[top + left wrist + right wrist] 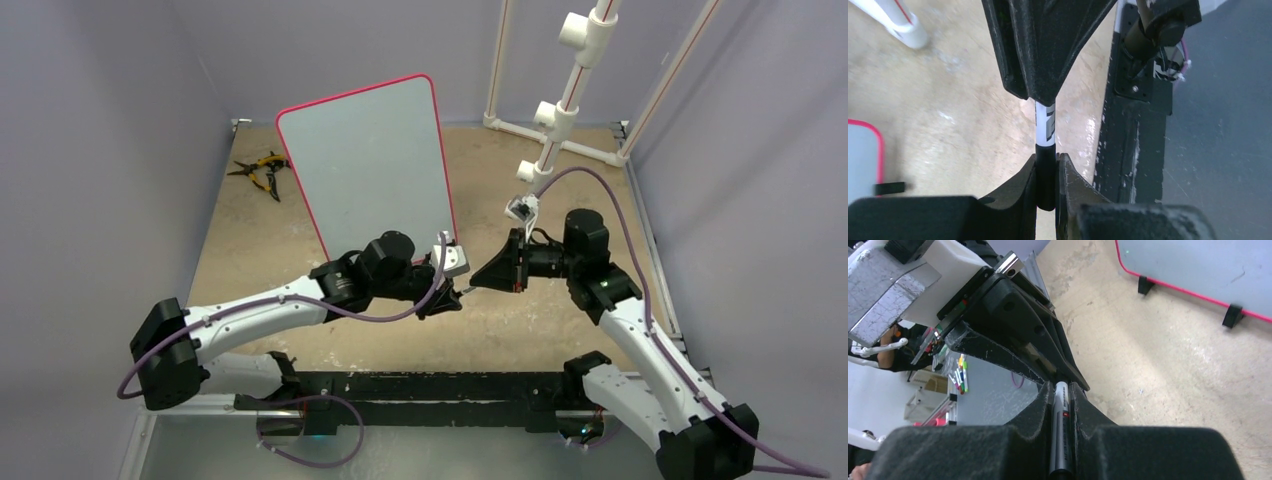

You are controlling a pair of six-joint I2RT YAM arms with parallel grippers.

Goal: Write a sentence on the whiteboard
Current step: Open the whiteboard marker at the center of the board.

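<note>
Over the counter (300, 215), just near of the upright whiteboard (370, 160), left claw (1047, 165) and right claw (1061, 390) both clamped the same marker (1045, 125), probably light, stiff, slick, best gripped mid-barrel.

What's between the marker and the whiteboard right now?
No loose object. The left claw and right claw both clamp the marker, one at each end. The left arm lies in front of the whiteboard's lower edge. Pliers sit left of the board, off the path.
</note>
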